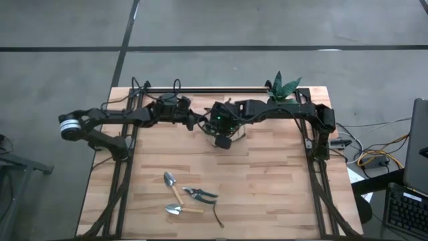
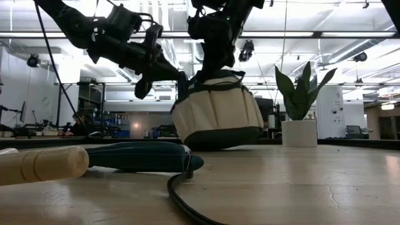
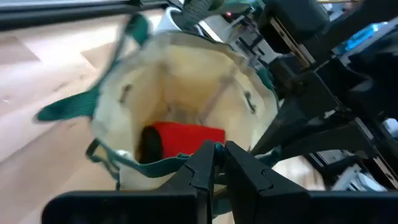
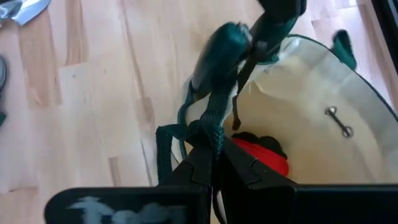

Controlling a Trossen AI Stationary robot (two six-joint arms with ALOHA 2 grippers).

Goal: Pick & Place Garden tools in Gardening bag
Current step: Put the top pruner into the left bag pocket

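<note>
From above, both arms met at the far middle of the table (image 1: 267, 174): the left gripper (image 1: 198, 122) and the right gripper (image 1: 221, 134) crowded over the gardening bag (image 1: 224, 140), which was mostly hidden beneath them. Well apart, toward the near edge, lay 2 trowels (image 1: 172, 184) (image 1: 179, 209) and the pruning shears (image 1: 199, 194). Those tools lay on the near side of both pincers, with their long axes slanting across the boards; neither arm looked clearly nearer to them, the left perhaps slightly.

At table height, the bag (image 2: 217, 115) sat tilted, its base lifted on 1 side, with both grippers at its top rim. A wooden handle (image 2: 40, 165) and a blue-green grip (image 2: 140, 156) filled the foreground, and the potted plant (image 2: 300, 119) stood beyond.

Past the left wrist, the fingers (image 3: 202, 165) were closed together on the green trim at the bag's rim (image 3: 155, 165), and a red glove-like item (image 3: 186, 138) lay inside.

Past the right wrist, the fingers (image 4: 202, 158) were clamped on a dark green loop handle (image 4: 214, 118), beside the open mouth with the red item (image 4: 261, 149) within.

Judging from this, 1 arm must let go and reach toward the near edge for the next tool.
</note>
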